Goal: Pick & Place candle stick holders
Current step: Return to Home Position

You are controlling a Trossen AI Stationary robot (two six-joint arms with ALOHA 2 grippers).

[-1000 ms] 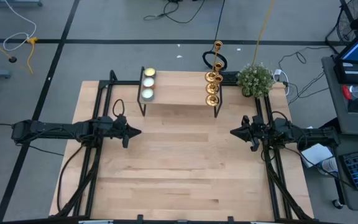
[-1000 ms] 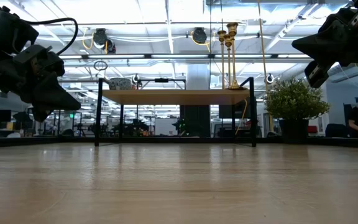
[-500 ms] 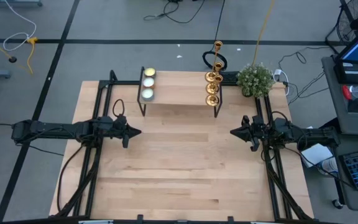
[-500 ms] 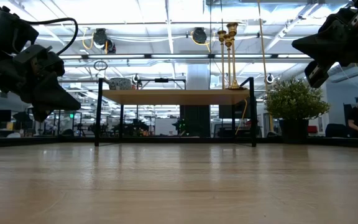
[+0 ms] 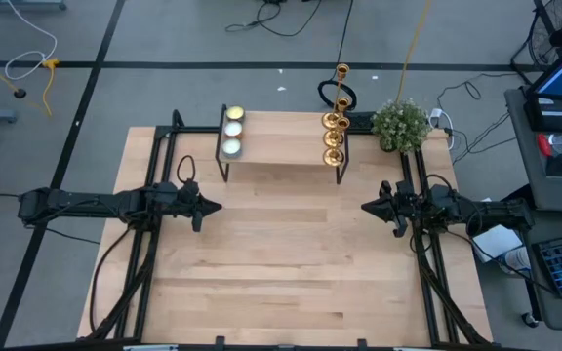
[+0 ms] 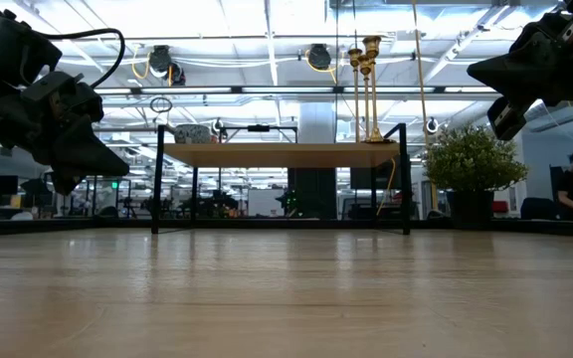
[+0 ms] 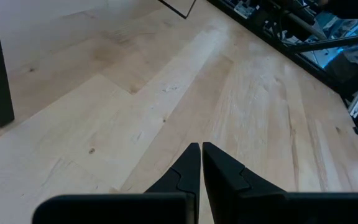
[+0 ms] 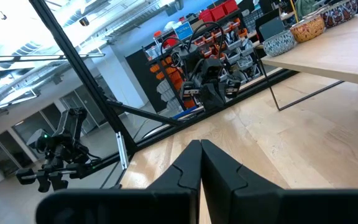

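While both arms hang low over the wooden surface [image 5: 281, 278], the left claw [image 5: 217, 207] and right claw [image 5: 365, 207] face each other, each pinched closed on nothing, and the candle stick holders [image 5: 333, 137] stand lined up on the shelf's [image 5: 281, 146] right end, opposite the disc candles [image 5: 232, 132].
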